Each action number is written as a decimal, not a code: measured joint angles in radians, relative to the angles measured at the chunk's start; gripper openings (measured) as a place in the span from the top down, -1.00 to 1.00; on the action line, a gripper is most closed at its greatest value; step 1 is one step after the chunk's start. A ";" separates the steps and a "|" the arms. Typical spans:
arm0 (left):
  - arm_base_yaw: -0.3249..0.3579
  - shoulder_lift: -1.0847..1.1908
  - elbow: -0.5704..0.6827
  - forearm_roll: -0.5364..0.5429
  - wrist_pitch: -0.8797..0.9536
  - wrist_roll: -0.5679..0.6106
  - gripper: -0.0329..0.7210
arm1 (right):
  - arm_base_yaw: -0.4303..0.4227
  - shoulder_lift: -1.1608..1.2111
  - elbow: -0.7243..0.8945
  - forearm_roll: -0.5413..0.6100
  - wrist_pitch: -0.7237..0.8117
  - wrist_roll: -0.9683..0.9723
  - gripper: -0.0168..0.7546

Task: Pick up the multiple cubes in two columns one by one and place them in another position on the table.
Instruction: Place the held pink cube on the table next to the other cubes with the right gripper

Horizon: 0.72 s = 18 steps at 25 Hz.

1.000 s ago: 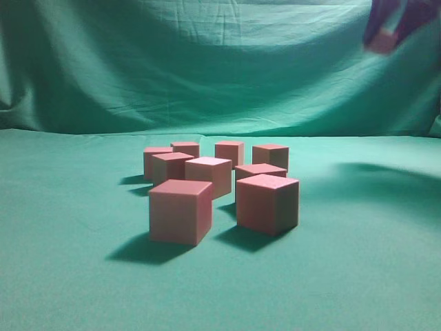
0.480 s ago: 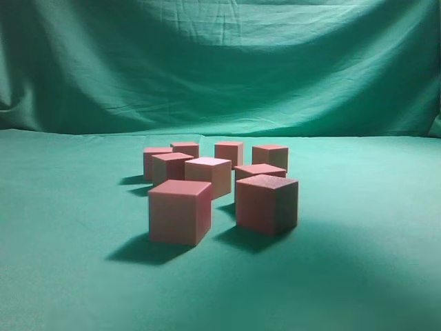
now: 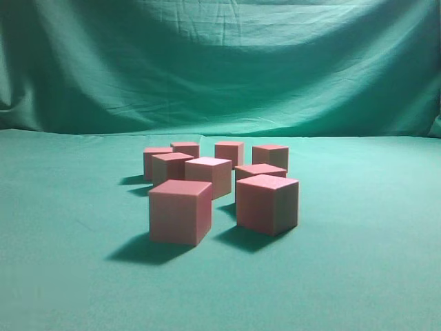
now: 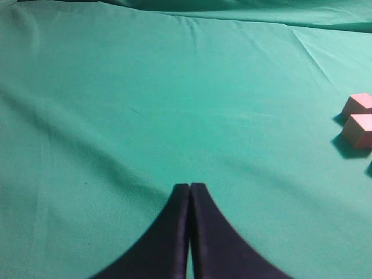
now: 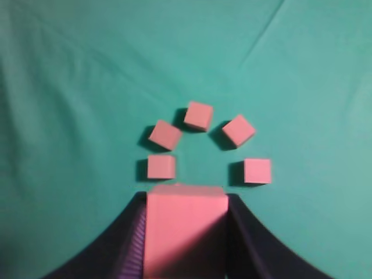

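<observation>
Several pink cubes stand in a loose cluster on the green cloth in the exterior view, the nearest two at the front left [image 3: 179,212] and front right [image 3: 267,203]. No gripper shows in that view. My right gripper [image 5: 186,195] is shut on a pink cube [image 5: 185,232] and holds it high above the table. Below it several cubes lie in an arc, the far one [image 5: 199,115] at the top. My left gripper [image 4: 190,187] is shut and empty over bare cloth, with two cubes [image 4: 359,130] at the right edge of its view.
The green cloth [image 3: 358,262] covers the table and rises as a backdrop [image 3: 220,62] behind the cubes. Open cloth lies to the left, right and front of the cluster.
A second ago the right gripper with its cube showed at the top right of the exterior view; it has risen out of view. Its shadow crossed the front right cube and is gone.
</observation>
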<state>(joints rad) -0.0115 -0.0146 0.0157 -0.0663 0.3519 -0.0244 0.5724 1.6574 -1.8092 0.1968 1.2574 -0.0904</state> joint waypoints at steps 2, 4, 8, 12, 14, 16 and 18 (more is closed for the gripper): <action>0.000 0.000 0.000 0.000 0.000 0.000 0.91 | 0.071 0.000 0.032 -0.019 -0.002 0.014 0.25; 0.000 0.000 0.000 0.000 0.000 0.000 0.91 | 0.127 0.000 0.081 -0.024 -0.021 0.021 0.25; 0.000 0.000 0.000 0.000 0.000 0.000 0.91 | 0.226 0.000 0.198 -0.028 -0.120 0.025 0.25; 0.000 0.000 0.000 0.000 0.000 0.000 0.91 | 0.306 0.010 0.286 -0.030 -0.210 0.025 0.25; 0.000 0.000 0.000 0.000 0.000 0.000 0.91 | 0.339 0.029 0.310 -0.030 -0.244 0.025 0.25; 0.000 0.000 0.000 0.000 0.000 0.000 0.91 | 0.374 0.060 0.320 -0.030 -0.260 0.025 0.25; 0.000 0.000 0.000 0.000 0.000 0.000 0.91 | 0.405 0.106 0.322 -0.032 -0.270 0.025 0.25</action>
<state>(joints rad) -0.0115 -0.0146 0.0157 -0.0663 0.3519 -0.0244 0.9774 1.7632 -1.4874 0.1646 0.9877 -0.0651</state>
